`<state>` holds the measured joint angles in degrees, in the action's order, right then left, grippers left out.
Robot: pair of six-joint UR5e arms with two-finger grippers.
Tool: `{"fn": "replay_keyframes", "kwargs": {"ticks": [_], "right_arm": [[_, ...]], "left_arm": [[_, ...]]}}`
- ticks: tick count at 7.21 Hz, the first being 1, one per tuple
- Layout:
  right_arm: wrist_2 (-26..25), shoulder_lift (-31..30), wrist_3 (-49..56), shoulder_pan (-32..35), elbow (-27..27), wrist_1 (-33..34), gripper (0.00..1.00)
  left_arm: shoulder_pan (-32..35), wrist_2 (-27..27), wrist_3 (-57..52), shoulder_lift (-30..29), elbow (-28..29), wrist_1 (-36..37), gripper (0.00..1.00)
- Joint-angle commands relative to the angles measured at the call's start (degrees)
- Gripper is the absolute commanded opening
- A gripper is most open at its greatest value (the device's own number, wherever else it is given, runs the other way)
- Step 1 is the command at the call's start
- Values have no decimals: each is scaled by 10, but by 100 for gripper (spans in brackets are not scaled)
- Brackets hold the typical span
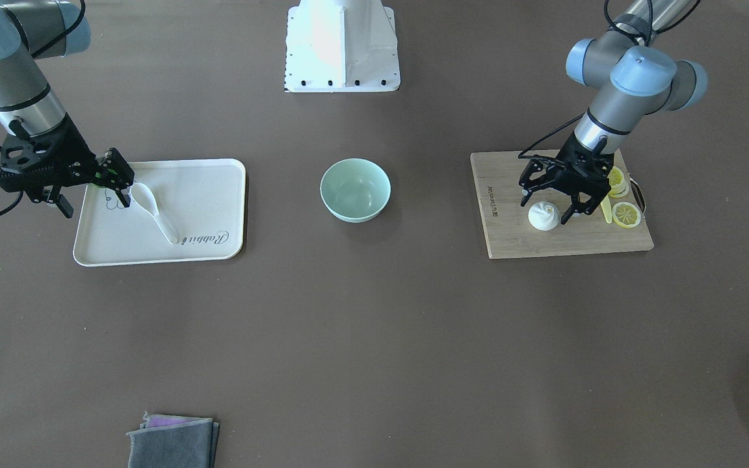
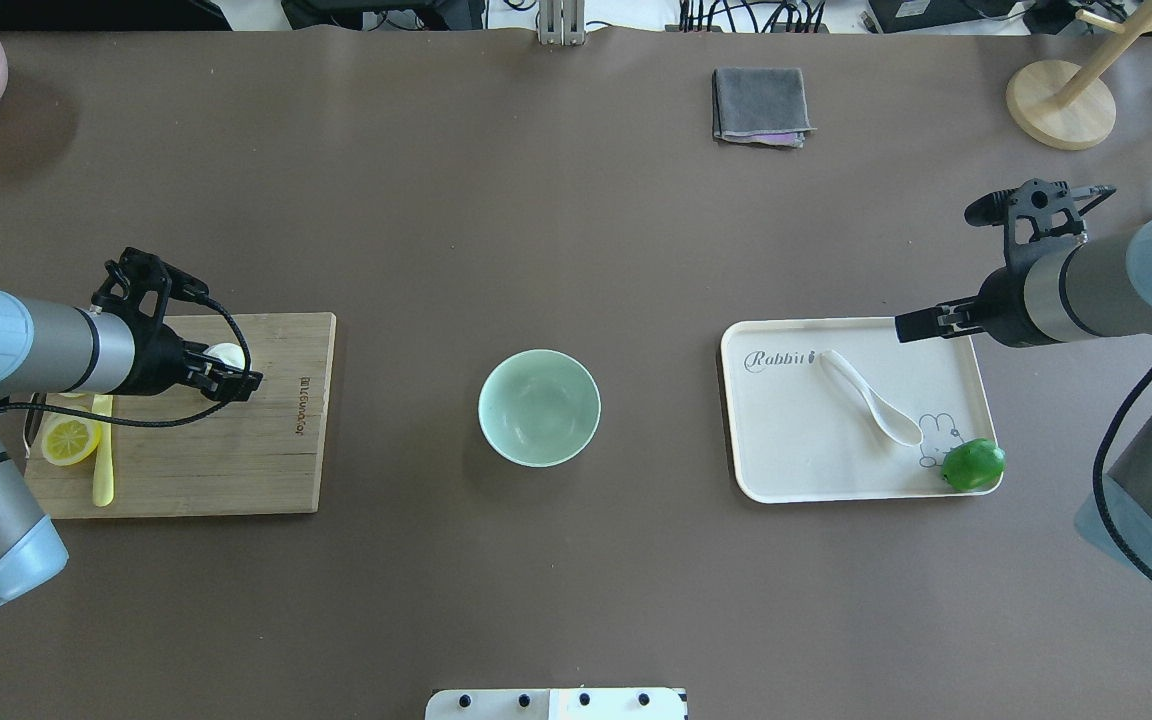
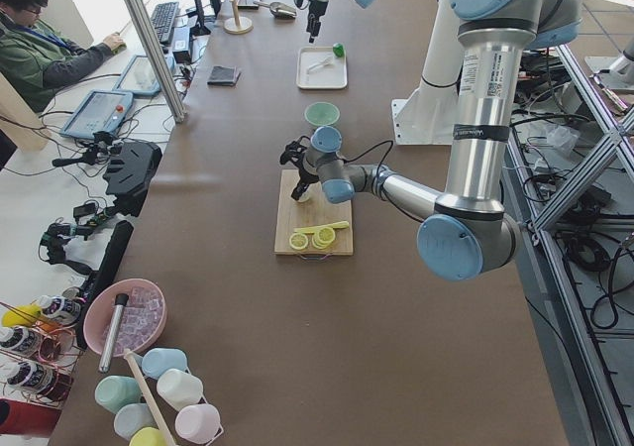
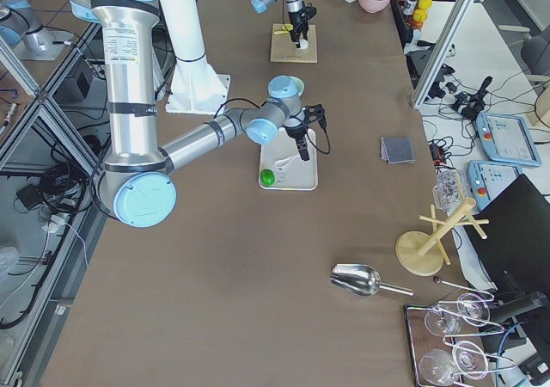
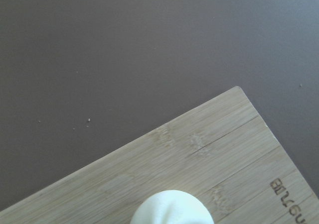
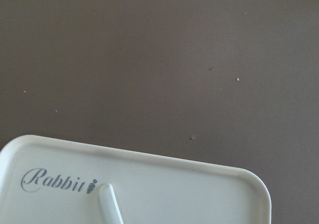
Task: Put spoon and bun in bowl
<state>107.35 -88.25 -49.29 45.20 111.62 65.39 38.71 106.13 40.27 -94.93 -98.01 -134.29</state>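
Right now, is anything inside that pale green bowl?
No, the bowl is empty; the spoon lies on the tray and the bun sits on the cutting board.

Bowl (image 2: 539, 407) well apart; knife (image 1: 606, 209), lemon slices (image 1: 626, 214) near bun (image 1: 543, 216).

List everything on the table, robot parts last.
bowl: 1, mint green, table centre, empty
spoon: 1, white, on tray
tray: 1, white, robot's right side
lime: 1, green, tray corner
bun: 1, white, on cutting board
cutting board: 1, wood, robot's left side
lemon slices: at least 2, yellow, board's outer end
knife: 1, yellow, beside the slices
cloth: 1, grey, folded, far edge
left gripper: 1, black, open, over bun
right gripper: 1, black, open, over tray
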Motion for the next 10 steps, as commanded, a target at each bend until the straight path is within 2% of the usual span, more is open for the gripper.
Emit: {"fn": "replay_keyframes", "kwargs": {"ticks": [1,3,4,5,7,9,10], "right_arm": [[0,1,1,0,0,0,100],[0,0,0,0,1,0,100],[0,0,0,0,0,0,100],[0,-1,1,0,0,-1,100],[-1,0,1,1,0,-1,100],[-4,0,2,1,0,-1,100],[-4,0,2,0,0,-1,100]], "left_arm": [[0,0,3,-1,-9,0,0],[0,0,36,-9,-39,1,0],[-1,-2,118,-47,-45,3,0],[-32,-7,180,-90,-45,4,0],[-145,-126,234,-160,-38,8,0],[-160,-139,268,-219,-18,45,0],[-161,-136,271,-227,-18,53,0]]}}
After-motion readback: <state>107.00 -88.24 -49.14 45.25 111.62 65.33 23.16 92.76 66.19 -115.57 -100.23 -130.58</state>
